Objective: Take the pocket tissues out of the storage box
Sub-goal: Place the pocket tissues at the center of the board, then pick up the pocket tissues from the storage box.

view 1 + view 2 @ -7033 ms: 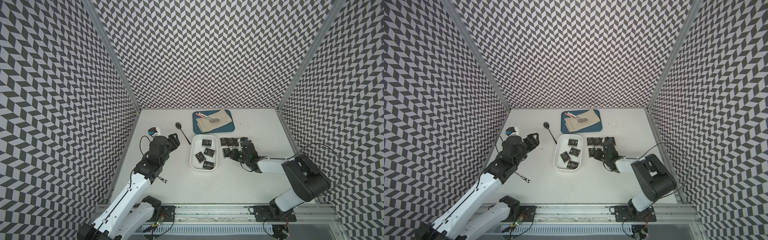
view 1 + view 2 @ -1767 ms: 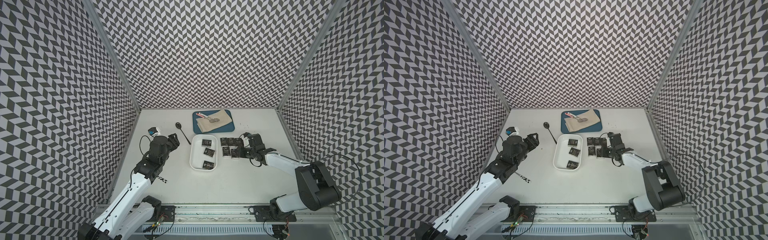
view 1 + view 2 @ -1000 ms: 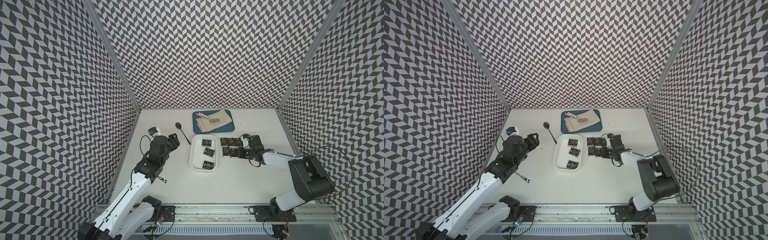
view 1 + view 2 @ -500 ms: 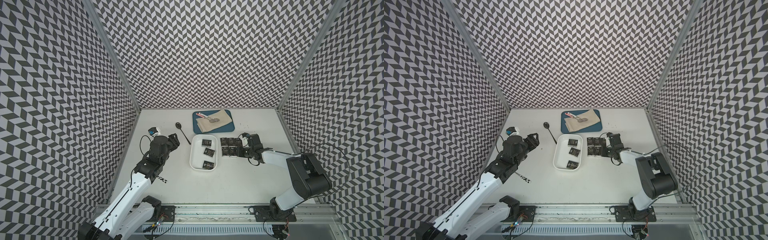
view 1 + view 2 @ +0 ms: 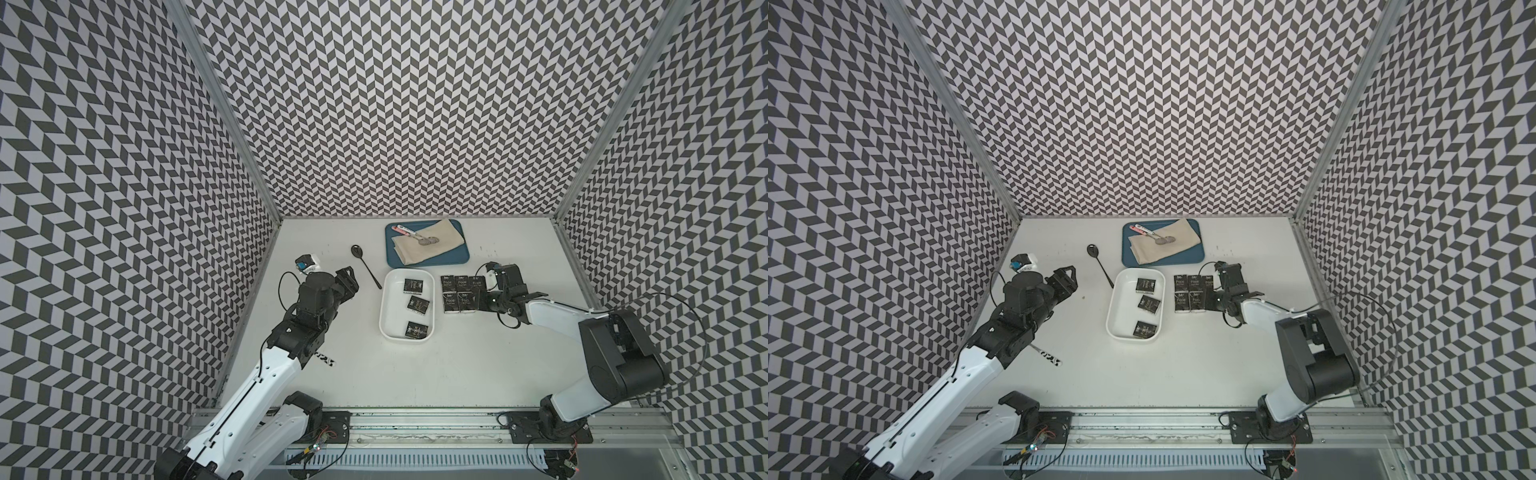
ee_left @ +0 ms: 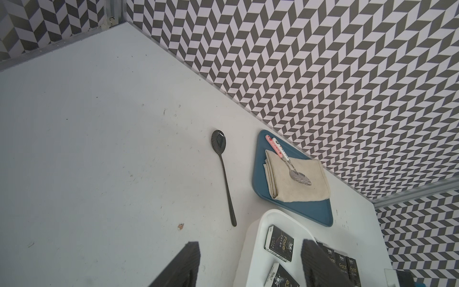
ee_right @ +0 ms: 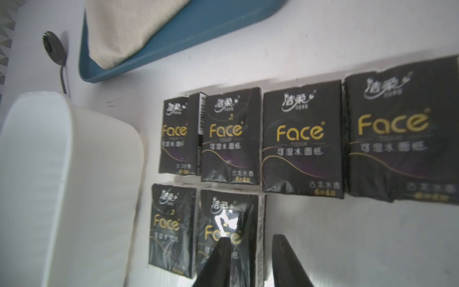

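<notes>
The white storage box (image 5: 388, 309) (image 5: 1120, 309) holds three black pocket tissues (image 5: 417, 304) lying flat. Several more packets (image 5: 459, 293) (image 7: 301, 144) lie in two rows on the table just right of the box. My right gripper (image 5: 481, 298) (image 7: 250, 238) is low at the nearer row's right end. It is open, one finger over the end packet (image 7: 231, 216) and the other beside its barcode edge. My left gripper (image 5: 348, 280) (image 6: 249, 243) hovers left of the box, open with nothing between its fingers.
A blue tray (image 5: 392, 259) with a beige cloth and a spoon sits behind the box. A black spoon (image 5: 365, 266) lies between my left gripper and the box. A small white and blue object (image 5: 305, 264) is near the left wall. Patterned walls close three sides.
One packet has gone from the box to the nearer row on the table. Over the last second my right gripper's jaws have parted a little over that packet. The left arm has not moved.
</notes>
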